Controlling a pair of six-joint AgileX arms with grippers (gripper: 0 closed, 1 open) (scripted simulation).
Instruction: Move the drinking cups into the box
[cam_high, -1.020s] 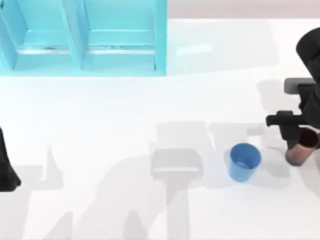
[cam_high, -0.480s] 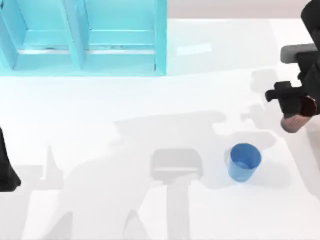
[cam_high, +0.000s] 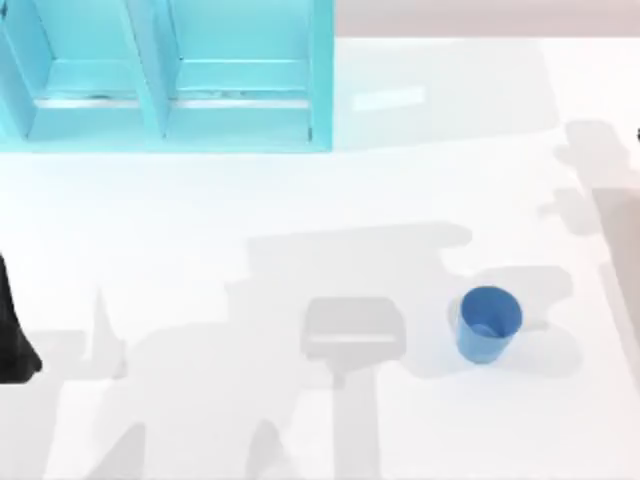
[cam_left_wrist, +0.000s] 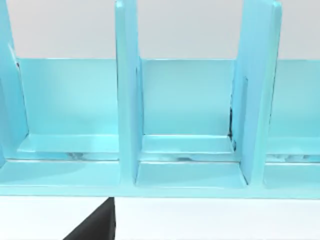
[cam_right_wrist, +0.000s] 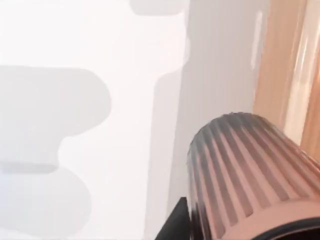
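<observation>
While raised, reddish-brown cup (cam_right_wrist: 250, 175) hangs; blue cup (cam_high: 489, 324) upright.

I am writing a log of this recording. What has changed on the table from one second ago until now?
The right arm has carried the reddish-brown cup up off the table and out past the top view's right edge; the right wrist view has that cup close to the camera, above the table. The blue cup stayed where it was, upright, right of centre. The box and the parked left arm did not move.
</observation>
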